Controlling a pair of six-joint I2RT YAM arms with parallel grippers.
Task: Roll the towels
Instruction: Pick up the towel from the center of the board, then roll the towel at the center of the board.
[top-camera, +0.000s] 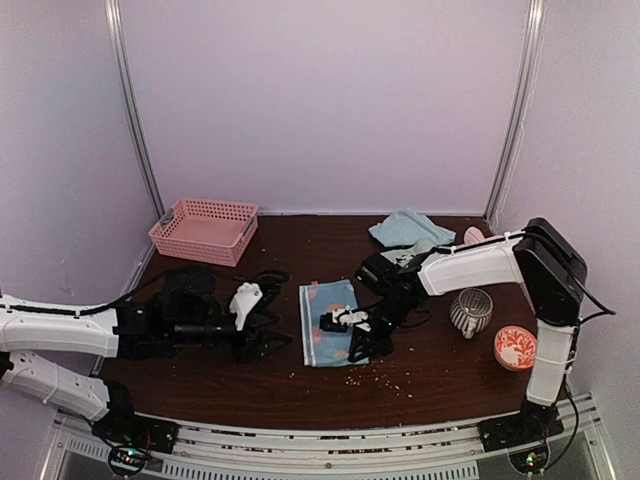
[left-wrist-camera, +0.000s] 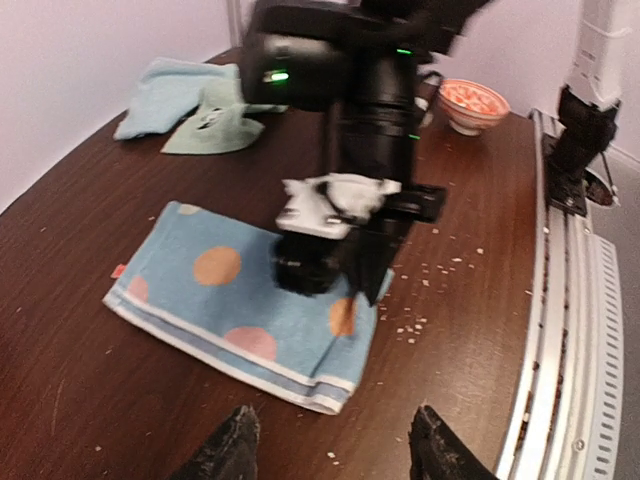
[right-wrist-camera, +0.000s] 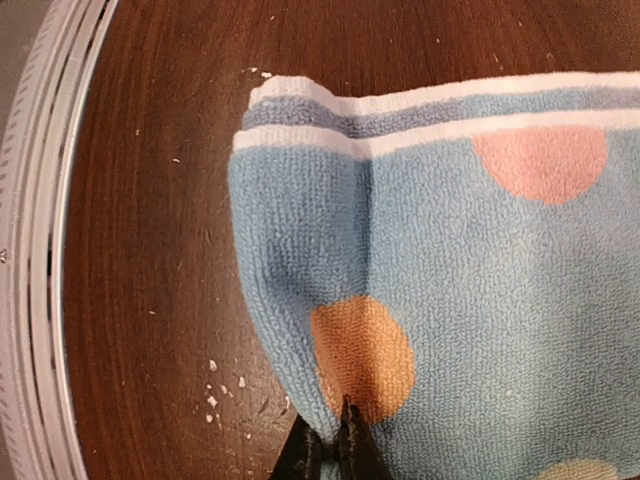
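pink basket (top-camera: 200, 240): far left of the table (top-camera: 300, 385), by the back wall; well apart from the work; no obstacle
left gripper (left-wrist-camera: 335, 420): jaws apart, nothing between them; hovers well up just left of the spotted towel, pointing across it
spotted towel (left-wrist-camera: 230, 300): light blue with pink-orange spots, striped hem; lies folded flat at table centre between the two arms
handling: light, limp terry; no stiffness, so it sags and puckers wherever lifted; likely grips the wood a little; a roll will probably loosen unless kept pressed; best taken at a hem edge or corner, not mid-cloth
right gripper (right-wrist-camera: 330, 440): fingers pinched together on the near edge of the spotted towel, beside an orange spot; cloth ridges up from the pinch
crumbs (top-camera: 370, 378): scattered just near of the towel; could get rolled in
other towels: plain blue (top-camera: 400, 228), sage green (top-camera: 428, 250), pink (top-camera: 473, 236) heaped at back right, overlapping; not rolled
mug (top-camera: 470, 312): striped, inside the bend of the right arm; near its elbow
bowl (top-camera: 515, 347): red and white, far right; clear of the towel
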